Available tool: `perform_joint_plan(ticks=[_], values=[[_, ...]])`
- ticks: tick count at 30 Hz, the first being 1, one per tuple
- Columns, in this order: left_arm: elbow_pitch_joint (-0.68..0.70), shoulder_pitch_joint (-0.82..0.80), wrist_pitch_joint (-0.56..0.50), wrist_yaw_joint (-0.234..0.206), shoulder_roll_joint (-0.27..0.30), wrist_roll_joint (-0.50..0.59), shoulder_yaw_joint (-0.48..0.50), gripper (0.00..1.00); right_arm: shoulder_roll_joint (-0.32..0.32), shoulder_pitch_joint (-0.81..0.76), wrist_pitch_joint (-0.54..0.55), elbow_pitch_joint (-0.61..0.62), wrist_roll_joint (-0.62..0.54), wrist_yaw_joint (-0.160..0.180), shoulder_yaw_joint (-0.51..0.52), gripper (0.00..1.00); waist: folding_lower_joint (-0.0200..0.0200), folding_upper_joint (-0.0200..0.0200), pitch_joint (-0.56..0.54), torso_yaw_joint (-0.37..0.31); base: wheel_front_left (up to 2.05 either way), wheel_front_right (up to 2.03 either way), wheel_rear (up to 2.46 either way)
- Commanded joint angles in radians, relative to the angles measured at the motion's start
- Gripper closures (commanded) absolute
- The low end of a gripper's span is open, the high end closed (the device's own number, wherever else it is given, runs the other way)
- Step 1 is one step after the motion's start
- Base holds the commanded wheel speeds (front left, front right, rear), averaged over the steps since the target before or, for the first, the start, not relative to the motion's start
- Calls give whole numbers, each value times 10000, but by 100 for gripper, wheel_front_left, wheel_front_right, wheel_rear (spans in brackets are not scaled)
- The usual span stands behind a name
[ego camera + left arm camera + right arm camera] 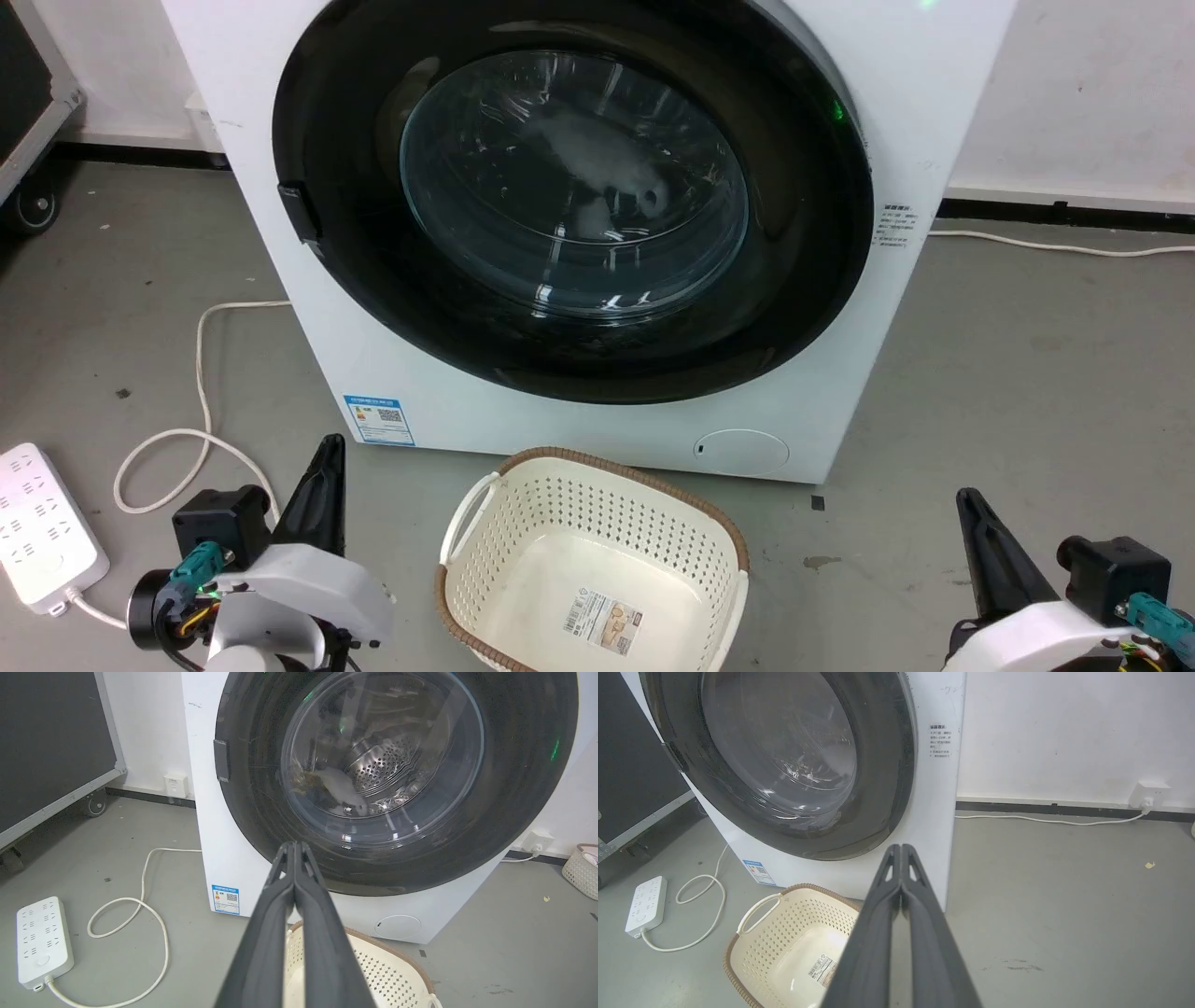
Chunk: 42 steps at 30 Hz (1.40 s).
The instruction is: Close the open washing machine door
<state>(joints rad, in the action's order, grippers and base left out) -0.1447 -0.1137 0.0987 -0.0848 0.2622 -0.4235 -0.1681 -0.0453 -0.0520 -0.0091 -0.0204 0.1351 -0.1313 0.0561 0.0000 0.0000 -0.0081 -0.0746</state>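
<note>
My left end effector [295,845] and right end effector [901,847] both pinched together, empty, flanking basket [485,490]; door [574,201] slightly ajar.

A cream perforated basket [579,509] stood on the grey floor [1027,392]. A white power strip [39,525] lay well apart, its cord [200,364] looped.

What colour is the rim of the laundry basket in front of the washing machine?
Brown rim on the cream perforated laundry basket; clearest in the head view.
</note>
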Motion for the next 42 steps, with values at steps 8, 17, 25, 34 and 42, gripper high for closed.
perform_joint_plan(ticks=[8,17,25,34,42], values=[[167,166,-84,88,-202,383,170,100,-7,75,10,30,-153,1,-60,100,0,0,6,54,0,0,0],[275,248,-160,152,-364,709,298,100,-11,112,17,45,-254,1,-102,100,0,0,12,112,0,0,0],[370,320,-227,209,-507,996,411,100,-14,145,23,58,-343,2,-140,100,0,0,18,164,0,0,0],[478,402,-304,273,-669,1321,538,100,-17,183,30,73,-444,2,-182,100,0,0,24,222,0,0,0],[575,475,-372,330,-813,1611,652,100,-20,217,36,86,-534,2,-220,100,0,0,30,274,0,0,0]])
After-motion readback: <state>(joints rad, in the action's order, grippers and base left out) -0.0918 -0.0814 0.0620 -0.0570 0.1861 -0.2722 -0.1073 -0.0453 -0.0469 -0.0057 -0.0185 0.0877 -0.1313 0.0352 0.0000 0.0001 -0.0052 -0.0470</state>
